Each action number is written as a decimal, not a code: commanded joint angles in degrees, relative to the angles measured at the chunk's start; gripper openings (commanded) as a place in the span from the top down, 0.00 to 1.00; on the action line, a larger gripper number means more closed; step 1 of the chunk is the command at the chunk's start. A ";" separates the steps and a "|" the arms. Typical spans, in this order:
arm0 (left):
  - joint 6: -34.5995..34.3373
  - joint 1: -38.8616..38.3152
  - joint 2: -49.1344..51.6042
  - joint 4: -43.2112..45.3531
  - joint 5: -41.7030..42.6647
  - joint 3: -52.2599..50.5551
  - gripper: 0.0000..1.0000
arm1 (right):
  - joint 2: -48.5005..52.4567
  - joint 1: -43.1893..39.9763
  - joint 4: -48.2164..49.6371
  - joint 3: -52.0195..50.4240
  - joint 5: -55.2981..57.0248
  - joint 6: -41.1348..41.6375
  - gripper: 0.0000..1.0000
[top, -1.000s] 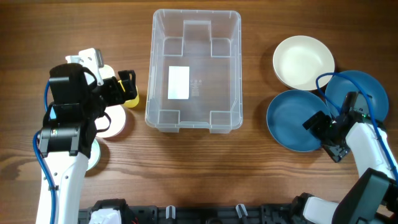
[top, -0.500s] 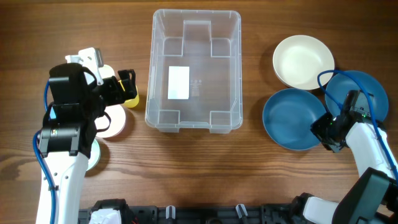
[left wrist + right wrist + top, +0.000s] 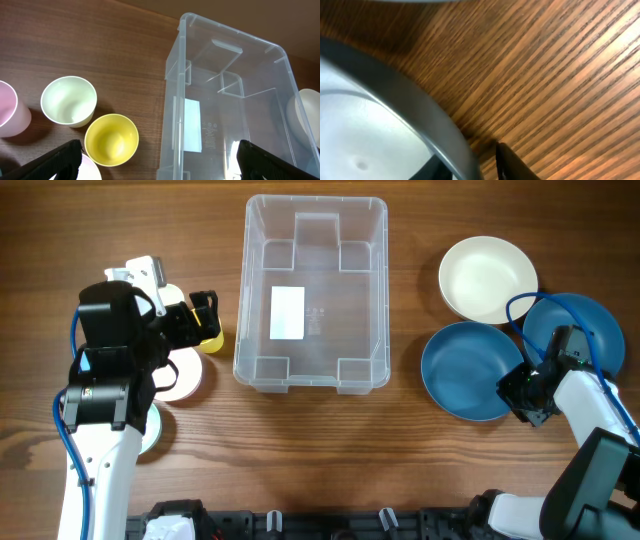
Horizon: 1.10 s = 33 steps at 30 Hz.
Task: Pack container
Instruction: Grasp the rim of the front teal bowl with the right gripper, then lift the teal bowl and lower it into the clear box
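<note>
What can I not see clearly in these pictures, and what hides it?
Right wrist view: whether the right gripper grips the blue bowl; its fingers are cut off by the bottom edge.
Overhead: most of the cups, hidden under the left arm.
Left wrist view: the pink cup, cut by the left edge.
Overhead: print on the container's label, too small.

Brown wood grain is running across the table point(image 3: 400, 460). At upper centre the container point(image 3: 340, 320) is showing clear, its label point(image 3: 288, 312) white. At right, a cream bowl point(image 3: 488, 279), a blue bowl point(image 3: 465, 372) and a second blue bowl point(image 3: 590, 315) are lying. In the left wrist view's lower left, a yellow cup point(image 3: 111, 139), a pale green cup point(image 3: 68, 101) and a pink cup point(image 3: 10, 110) are standing.
</note>
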 commanded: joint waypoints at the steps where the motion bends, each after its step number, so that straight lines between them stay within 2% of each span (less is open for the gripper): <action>1: -0.57 0.31 0.15 0.22 0.09 1.03 0.00 | 0.74 -0.17 0.28 -0.11 -0.04 0.15 0.83; 3: -0.57 0.31 0.15 0.24 0.09 1.03 0.00 | 0.72 -0.17 0.61 -0.09 -0.07 0.13 0.96; 10: -0.57 0.31 0.15 0.24 0.09 1.03 0.00 | -1.18 -0.07 -2.16 2.67 -0.48 -0.52 0.96; 15: -0.57 0.31 0.15 0.24 0.09 1.03 0.00 | -8.15 1.90 -9.03 9.20 -3.04 -3.50 0.96; 19: -0.57 0.31 0.15 0.22 0.09 1.03 0.00 | -13.20 6.19 -18.10 21.40 -3.93 -6.62 0.96; 25: -0.57 0.33 0.15 0.24 0.02 1.03 0.00 | -12.57 16.20 -25.16 39.45 -3.96 -8.15 0.96; 30: -0.63 0.37 0.15 0.24 -1.25 1.03 0.00 | -6.23 26.58 -26.10 51.67 -3.37 -8.15 0.96; 33: -1.84 0.79 0.04 0.26 -2.08 1.03 0.00 | 2.67 32.30 -26.18 61.00 -2.40 -9.40 0.96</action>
